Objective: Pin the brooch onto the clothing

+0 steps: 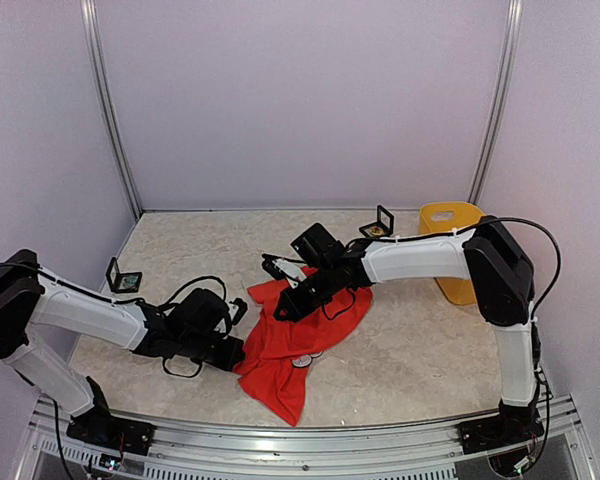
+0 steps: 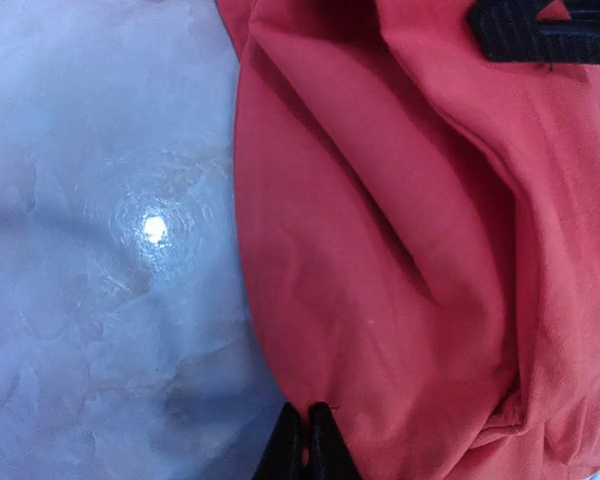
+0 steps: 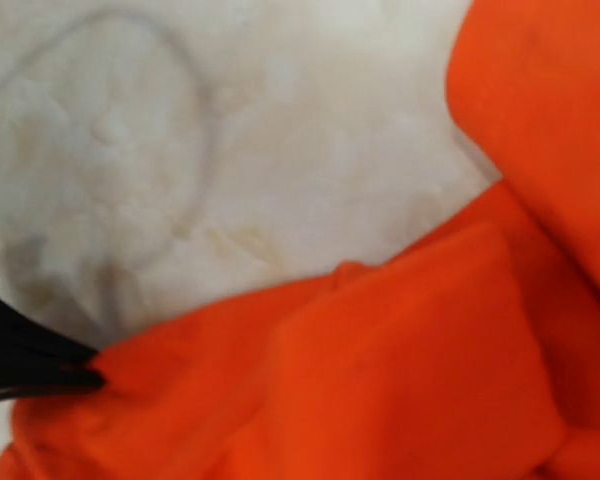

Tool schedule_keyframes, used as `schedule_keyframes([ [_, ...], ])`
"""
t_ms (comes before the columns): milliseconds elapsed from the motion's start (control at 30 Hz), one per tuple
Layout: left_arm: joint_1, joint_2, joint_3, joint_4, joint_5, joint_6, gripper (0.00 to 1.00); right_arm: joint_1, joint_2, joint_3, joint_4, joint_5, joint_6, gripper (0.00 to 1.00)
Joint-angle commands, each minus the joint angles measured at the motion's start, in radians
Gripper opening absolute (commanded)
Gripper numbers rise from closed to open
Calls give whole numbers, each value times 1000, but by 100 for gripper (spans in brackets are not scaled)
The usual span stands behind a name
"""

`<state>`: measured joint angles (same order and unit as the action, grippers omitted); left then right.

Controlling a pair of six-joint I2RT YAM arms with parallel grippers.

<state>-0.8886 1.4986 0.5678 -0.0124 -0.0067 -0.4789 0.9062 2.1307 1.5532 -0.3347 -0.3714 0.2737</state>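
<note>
Grip | left gripper [image 2: 305,425] pinched together on T-shirt [image 1: 302,340] edge | right gripper [image 3: 85,375] clamped on T-shirt

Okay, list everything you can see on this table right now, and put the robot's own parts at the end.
T-shirt: 1, red-orange, crumpled at the table's centre.
basket: 1, yellow, back right.
small black cases: 2, black-framed, one at left, one at the back near the basket.
table: 1, pale marbled.
left arm: 1, white and black.
right arm: 1, white and black.
left pincer: 1, black, shut on the T-shirt.
right pincer: 1, black, shut on the T-shirt.
</note>
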Motion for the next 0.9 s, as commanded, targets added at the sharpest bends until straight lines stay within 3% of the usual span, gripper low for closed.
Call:
schedule_keyframes([
  [0, -26, 12, 22, -36, -12, 0, 0, -13, -145, 30, 16, -24, -35, 0],
  [267, -42, -247, 252, -330, -360, 81, 0, -12, -438, 84, -23, 9, -171, 0],
  [500, -66, -442, 505, -473, -507, 198, 0, -10, -654, 155, 15, -66, -260, 0],
  [767, -345, -467, 835, -543, -801, 401, 0, 0, -753, 227, 67, -216, -292, 0],
  [867, -403, -427, 897, -527, -848, 469, 0, 0, -759, 223, 61, -122, -311, 0],
])
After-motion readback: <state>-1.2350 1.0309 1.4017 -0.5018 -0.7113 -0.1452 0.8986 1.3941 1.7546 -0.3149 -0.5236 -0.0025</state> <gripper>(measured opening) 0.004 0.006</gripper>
